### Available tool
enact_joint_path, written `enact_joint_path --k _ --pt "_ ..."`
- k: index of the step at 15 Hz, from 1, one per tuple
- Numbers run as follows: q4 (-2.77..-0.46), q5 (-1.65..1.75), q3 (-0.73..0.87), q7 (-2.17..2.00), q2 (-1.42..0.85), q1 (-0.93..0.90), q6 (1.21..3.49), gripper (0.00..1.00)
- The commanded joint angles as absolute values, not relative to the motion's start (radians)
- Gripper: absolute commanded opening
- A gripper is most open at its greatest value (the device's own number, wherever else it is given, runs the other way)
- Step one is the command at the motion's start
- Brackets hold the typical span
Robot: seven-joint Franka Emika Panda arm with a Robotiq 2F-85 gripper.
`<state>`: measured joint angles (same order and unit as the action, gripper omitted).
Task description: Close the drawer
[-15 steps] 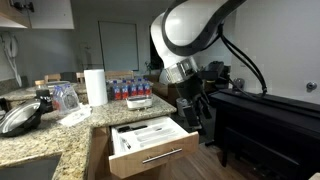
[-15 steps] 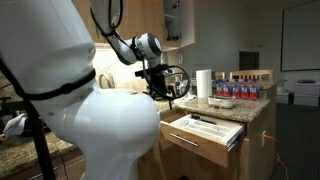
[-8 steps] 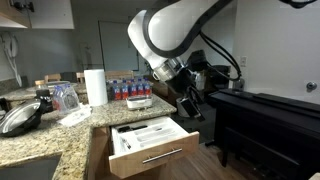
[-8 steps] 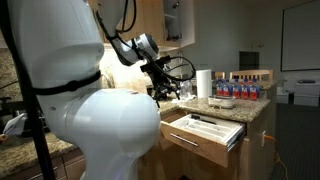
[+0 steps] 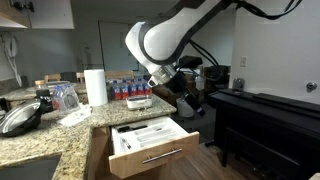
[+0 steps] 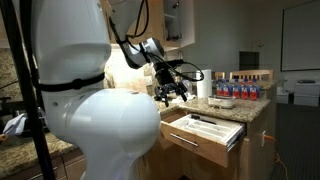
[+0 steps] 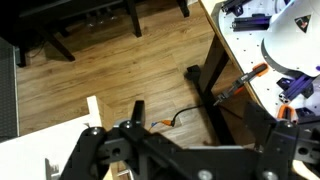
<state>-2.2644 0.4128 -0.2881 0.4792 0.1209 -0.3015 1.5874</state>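
No text or labels can be read.

White, glossy robot arm [image 5: 165,40] built of rounded, bulbous segments; a huge smooth white link fills much of an exterior view [image 6: 100,110]; thin black cables [image 5: 215,52] loop alongside; the black gripper [image 7: 172,152] shows angular linkage bars.

In an exterior view the big white rounded body of the robot arm [image 6: 100,115] hides the left end of the open light-brown wooden drawer [image 6: 212,138]. The black gripper [image 6: 168,93] is wide open there. In an exterior view the gripper [image 5: 190,100] merges with the dark furniture [image 5: 265,125] behind it. In the wrist view the bottom edge cuts off its dark frame, and both fingertips show. The back of the drawer is hidden under the speckled granite countertop [image 5: 45,135], and what lies in its white insert [image 5: 143,131] is too small to tell.
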Motion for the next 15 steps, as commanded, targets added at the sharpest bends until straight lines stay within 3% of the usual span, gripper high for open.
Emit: enact_joint_path --k 1,10,15 --pt "-2.378 0.464 -0.298 0.595 0.181 -0.334 1.670 1.00" --pt "-2.356 0.509 -0.309 0.553 0.136 -0.348 1.651 1.00" --pt "-2.447 0.419 -0.263 0.599 0.173 -0.340 2.011 1.00"
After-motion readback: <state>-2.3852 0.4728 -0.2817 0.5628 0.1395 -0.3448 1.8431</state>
